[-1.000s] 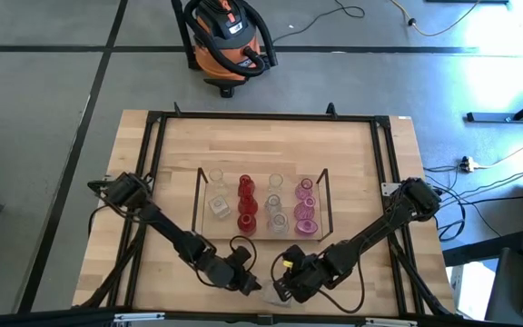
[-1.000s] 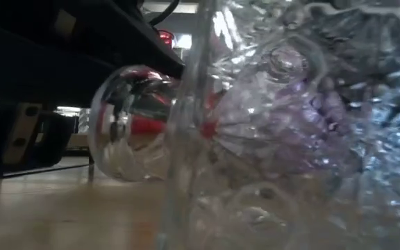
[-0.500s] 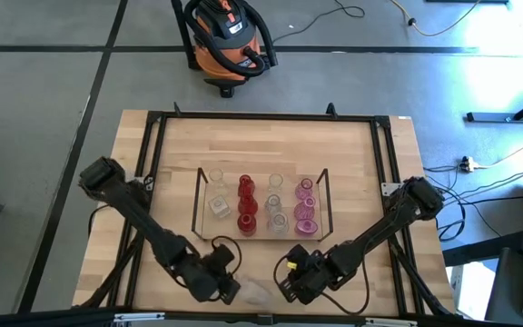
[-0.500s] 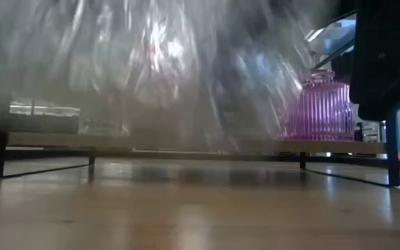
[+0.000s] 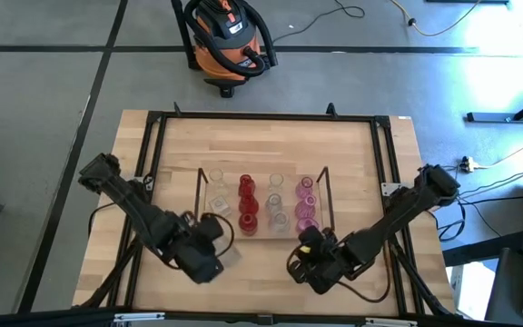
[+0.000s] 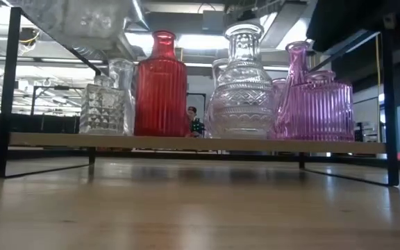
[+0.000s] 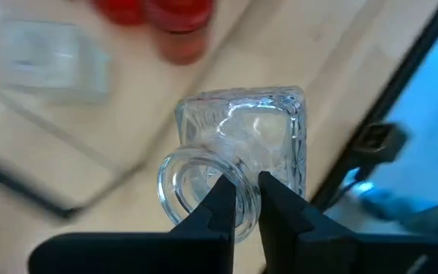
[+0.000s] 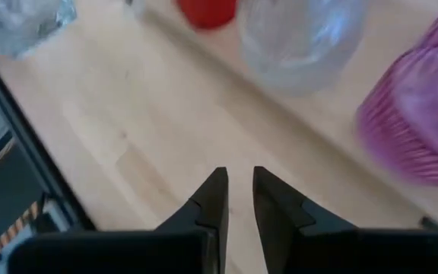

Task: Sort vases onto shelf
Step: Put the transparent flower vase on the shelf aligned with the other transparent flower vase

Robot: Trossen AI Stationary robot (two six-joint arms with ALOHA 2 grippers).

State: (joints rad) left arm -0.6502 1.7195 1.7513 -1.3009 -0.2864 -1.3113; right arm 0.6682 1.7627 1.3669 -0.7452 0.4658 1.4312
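Observation:
The shelf (image 5: 261, 238) stands mid-table with rows of vases on their bases: clear (image 6: 103, 109), red (image 6: 160, 87), clear round (image 6: 242, 90) and pink (image 6: 321, 104). My left gripper (image 5: 214, 258) hangs near the shelf's near left corner, shut on a clear square vase (image 7: 257, 129). That vase shows at the low view's top left (image 6: 89, 21). My right gripper (image 5: 309, 243) hovers at the shelf's near right corner. In its wrist view (image 8: 238, 183) the fingers are a narrow gap apart, with only bare wood between them. My left gripper pinches the rim of the clear vase's round mouth (image 7: 246, 199), one finger inside the mouth and one outside. The fingers come slanting down from above. The vase hangs below them, mouth up and body tilted, lifted clear of the table.
A black frame (image 5: 152, 163) edges the table. Bare wood (image 5: 261, 277) lies between the shelf and the near edge. An orange vacuum (image 5: 227, 41) stands on the floor beyond the far edge.
My left gripper has risen and gone toward the table's left, tipping more steeply downward. It lifted the clear vase, which lay on the wood near the front edge, clear of the table. My right gripper has drawn up and toward the shelf's near right corner.

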